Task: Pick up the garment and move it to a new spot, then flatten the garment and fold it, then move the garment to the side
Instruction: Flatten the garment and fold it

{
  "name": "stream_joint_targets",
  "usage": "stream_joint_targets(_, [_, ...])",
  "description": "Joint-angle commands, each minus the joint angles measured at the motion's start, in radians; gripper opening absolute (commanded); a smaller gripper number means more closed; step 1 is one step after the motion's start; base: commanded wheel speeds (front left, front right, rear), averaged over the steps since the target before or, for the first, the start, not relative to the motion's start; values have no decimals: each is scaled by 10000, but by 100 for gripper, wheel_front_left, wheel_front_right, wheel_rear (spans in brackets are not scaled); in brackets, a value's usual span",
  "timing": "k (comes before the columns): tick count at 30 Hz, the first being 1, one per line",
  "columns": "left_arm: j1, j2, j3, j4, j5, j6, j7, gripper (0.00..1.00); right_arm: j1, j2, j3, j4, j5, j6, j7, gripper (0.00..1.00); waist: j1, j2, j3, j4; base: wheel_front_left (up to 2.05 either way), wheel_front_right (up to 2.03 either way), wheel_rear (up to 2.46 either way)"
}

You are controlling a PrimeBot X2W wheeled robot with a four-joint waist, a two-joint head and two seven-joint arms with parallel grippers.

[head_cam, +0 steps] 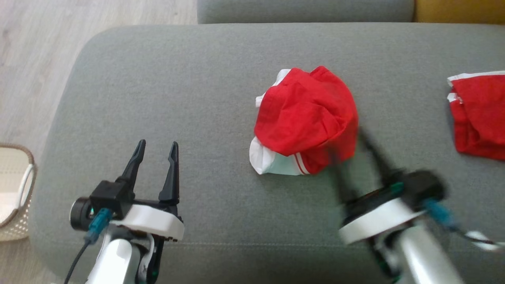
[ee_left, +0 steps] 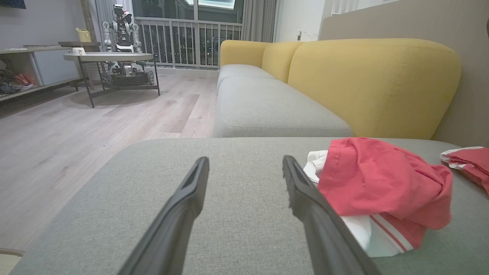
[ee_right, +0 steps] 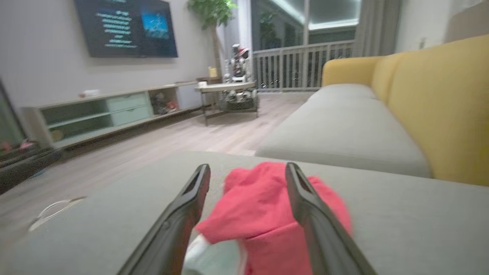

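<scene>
Left jaws: spread wide and empty, low over the grey cushion [head_cam: 165, 90], well to the left of the garment [head_cam: 305, 114].
Right jaws: spread wide and holding nothing, blurred in the head view. The tips are at the garment's near right edge, and the right wrist view has the red heap between the two fingers. Whether they touch it cannot be told.
Garment: a crumpled red bundle with a white, red-striped band showing beneath, lying mid-cushion.
Risk, thin grip: closing on the top fold alone would likely lift one layer, so the bundle unrolls and drags, or slips free.
Risk, deep grip: coming in too low could pinch the cushion cover along with the cloth.
Risk, wrong spot: a second red garment [head_cam: 479, 114] lies well to the right; setting down near it could tangle the two.
Risk, edge: a swing to the left could drop cloth off the cushion toward the basket [head_cam: 15, 189].
Writing: none legible on the garment. The television [ee_right: 126, 26] far off shows pale lines of text, too blurred to read.
</scene>
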Motion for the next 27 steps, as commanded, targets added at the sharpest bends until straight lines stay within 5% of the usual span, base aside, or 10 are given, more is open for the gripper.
stream_joint_targets(1, [-300, -1, 493, -326, 108, -94, -121, 100, -330, 99, 728, -161, 38, -2, 7, 100, 0, -1, 85, 94, 0, 0, 0])
stream_joint_targets(7, [-331, -366, 792, -180, 307, -476, -122, 100, -752, 84, 1935, 940, -143, -2, 505, 100, 0, -1, 566, 715, 0, 0, 0])
stream_joint_targets(27, [-640, -886, 993, 367, 397, -1049, -122, 100, -3126, 97, 1231, 6046, 193, -2, 855, 100, 0, -1, 1345, 2702, 0, 0, 0])
